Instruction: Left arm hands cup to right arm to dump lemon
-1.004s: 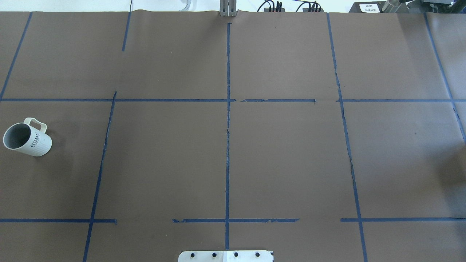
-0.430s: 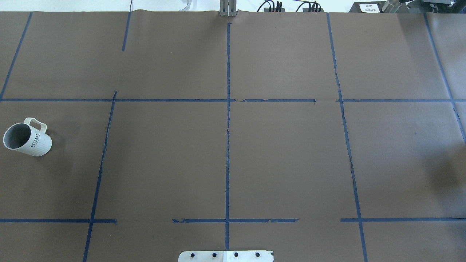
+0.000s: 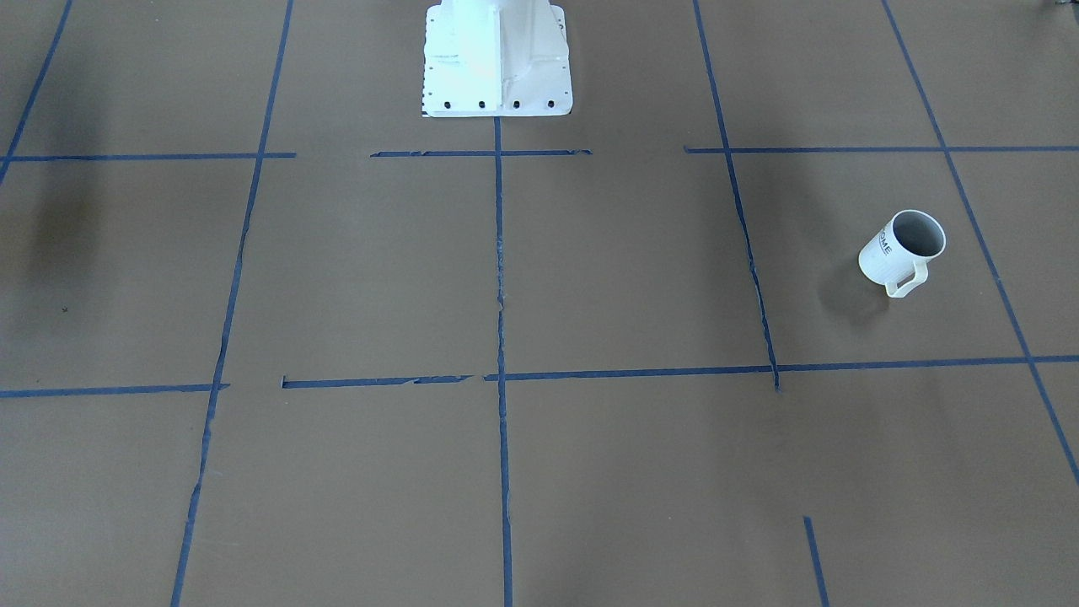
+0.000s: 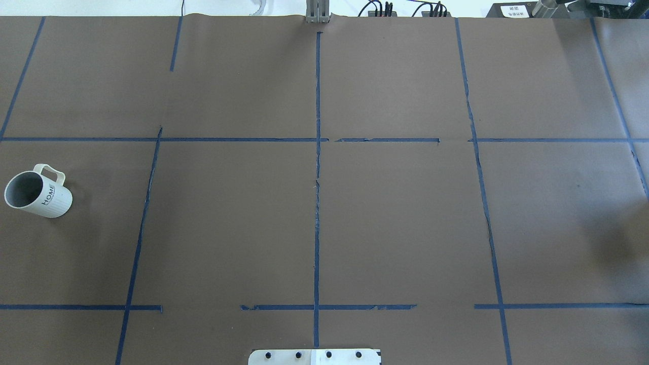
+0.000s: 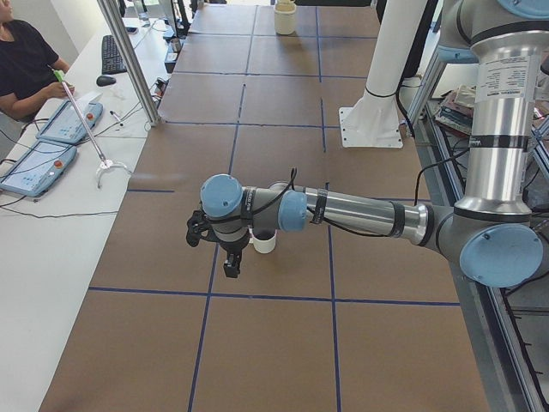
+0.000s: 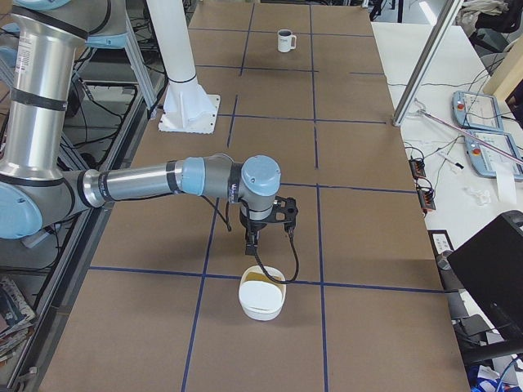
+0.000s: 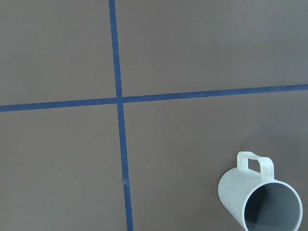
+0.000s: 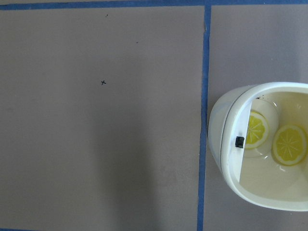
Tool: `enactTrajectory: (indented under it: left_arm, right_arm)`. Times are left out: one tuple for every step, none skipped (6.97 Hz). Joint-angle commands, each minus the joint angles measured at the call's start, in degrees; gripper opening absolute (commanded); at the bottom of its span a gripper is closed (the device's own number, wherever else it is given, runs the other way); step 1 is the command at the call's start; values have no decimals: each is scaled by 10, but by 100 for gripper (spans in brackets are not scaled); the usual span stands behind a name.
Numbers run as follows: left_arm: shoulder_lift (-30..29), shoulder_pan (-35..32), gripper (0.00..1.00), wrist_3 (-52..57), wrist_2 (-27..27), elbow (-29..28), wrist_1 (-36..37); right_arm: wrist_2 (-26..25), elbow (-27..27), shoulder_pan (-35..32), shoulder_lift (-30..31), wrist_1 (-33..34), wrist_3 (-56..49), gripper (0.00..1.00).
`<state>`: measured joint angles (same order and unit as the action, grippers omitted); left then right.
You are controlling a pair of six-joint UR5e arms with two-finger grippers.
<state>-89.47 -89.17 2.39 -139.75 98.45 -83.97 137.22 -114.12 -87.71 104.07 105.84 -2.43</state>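
- Well, the cup [image 4: 38, 195] stood upright on the brown tabletop [image 4: 405, 228], far over on the robot's left side.
- Its handle pointed away from the robot, and dark letters showed on its white side.
- Its inside looked grey, but the very bottom could not be seen well.
- Blue tape lines [image 4: 318, 203] cut the tabletop into squares, and the cup sat inside one square, touching no line.
- The left arm [image 5: 360, 213] reached out low over the tabletop in the left side view.
- The left claw [image 5: 230, 262] pointed down near the cup, which peeked out from behind the arm.
- It was not possible to tell how far apart the left claw's fingers were, but it did not touch the cup.
- The right arm [image 6: 139, 184] reached out over the other end of the tabletop.
- The right claw [image 6: 252, 243] pointed down near a white bowl [image 6: 261, 314], which sat right by a blue line.
- How wide the right claw was could not be told either, and nothing could be seen in it.
- Two yellow lemon slices [image 8: 289, 144] lay inside the bowl.
- A person [image 5: 21, 64] in a black shirt sat at a white desk beside the tabletop.
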Motion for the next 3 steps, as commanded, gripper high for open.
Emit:
enactTrajectory:
  left_arm:
    - [-2,-20,100,9,-1,-7,20]
    - [-2,-18,100,9,-1,-6,21]
    - [-1,-15,100,9,-1,-6,21]
  right_arm:
    - [-1,17,5,-5,0,0,100]
    - [5,19,4,-10,0,1,100]
    - [7,21,4,-16,-1,26,100]
